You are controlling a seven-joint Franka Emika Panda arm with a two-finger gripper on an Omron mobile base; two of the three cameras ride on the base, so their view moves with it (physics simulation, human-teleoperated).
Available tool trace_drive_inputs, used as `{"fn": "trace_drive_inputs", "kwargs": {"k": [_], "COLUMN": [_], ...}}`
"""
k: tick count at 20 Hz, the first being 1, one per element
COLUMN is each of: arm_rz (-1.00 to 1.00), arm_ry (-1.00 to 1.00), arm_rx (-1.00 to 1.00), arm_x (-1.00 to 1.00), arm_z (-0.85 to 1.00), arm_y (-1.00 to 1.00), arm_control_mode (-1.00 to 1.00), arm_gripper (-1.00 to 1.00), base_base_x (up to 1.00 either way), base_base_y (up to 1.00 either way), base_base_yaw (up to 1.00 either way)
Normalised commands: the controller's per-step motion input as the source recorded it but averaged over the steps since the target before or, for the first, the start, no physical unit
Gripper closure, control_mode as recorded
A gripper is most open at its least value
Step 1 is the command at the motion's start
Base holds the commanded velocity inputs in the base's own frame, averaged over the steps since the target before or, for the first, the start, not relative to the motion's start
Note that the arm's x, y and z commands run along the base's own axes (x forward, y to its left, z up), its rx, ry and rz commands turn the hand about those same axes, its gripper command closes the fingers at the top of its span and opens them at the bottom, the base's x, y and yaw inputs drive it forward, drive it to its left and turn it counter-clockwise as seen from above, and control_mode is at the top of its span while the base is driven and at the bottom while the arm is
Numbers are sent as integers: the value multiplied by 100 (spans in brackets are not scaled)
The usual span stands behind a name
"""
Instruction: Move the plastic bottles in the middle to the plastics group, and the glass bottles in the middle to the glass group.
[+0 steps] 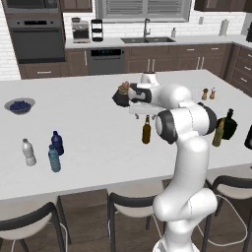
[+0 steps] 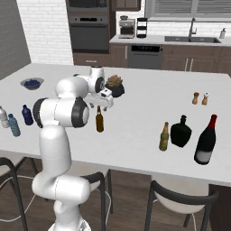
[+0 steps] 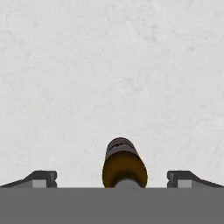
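the fingertips (image 3: 43, 178) stand wide apart, one at each lower corner of the hand view, and between them, untouched, sits the amber-brown bottle (image 3: 124, 164), seen from straight above, cap towards the camera. so the gripper (image 3: 112, 179) hangs open right over that bottle's neck, gripping nothing. in the left base view the gripper (image 1: 142, 114) is just above the bottle's cap, and the amber-brown bottle (image 1: 146, 130) stands upright on the white marble island counter (image 1: 98, 138), about mid-counter. right base view agrees: gripper (image 2: 103, 103) over the amber-brown bottle (image 2: 99, 120).

out to the right, the olive-yellow green bottle (image 2: 164, 136) stands upright just beside the squat black bottle (image 2: 181, 131), with a dark wine bottle with a red top (image 2: 206, 140) further right, near the counter's near edge. far behind them, two small shakers (image 2: 200, 98) stand side by side.

out to the left, three small bottles cluster near the near edge: the teal-blue plastic bottle (image 1: 54, 158) nearest, the navy-blue bottle (image 1: 57, 143) just behind it, the clear whitish bottle (image 1: 28, 152) to their left. further back on the left, a bowl of blue fruit (image 1: 19, 105). a small potted plant in a dark pot (image 2: 115, 85) sits beyond the arm.
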Motion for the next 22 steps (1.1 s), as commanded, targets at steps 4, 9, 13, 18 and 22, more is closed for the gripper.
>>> {"fn": "trace_drive_inputs", "kwargs": {"k": [4, 9, 13, 18, 22], "arm_rz": [0, 0, 0, 0, 0], "arm_ry": [0, 0, 0, 0, 0], "arm_rx": [0, -1, 0, 0, 0], "arm_x": [-11, -10, 0, 0, 0], "arm_z": [0, -2, -1, -6, -8], "arm_y": [0, -6, -9, -3, 12], "arm_control_mode": [-100, -100, -100, -100, -100], "arm_gripper": [-100, -100, -100, -100, -100], "base_base_x": [0, 0, 0, 0, 0], "base_base_y": [0, 0, 0, 0, 0], "base_base_yaw": [0, 0, 0, 0, 0]}}
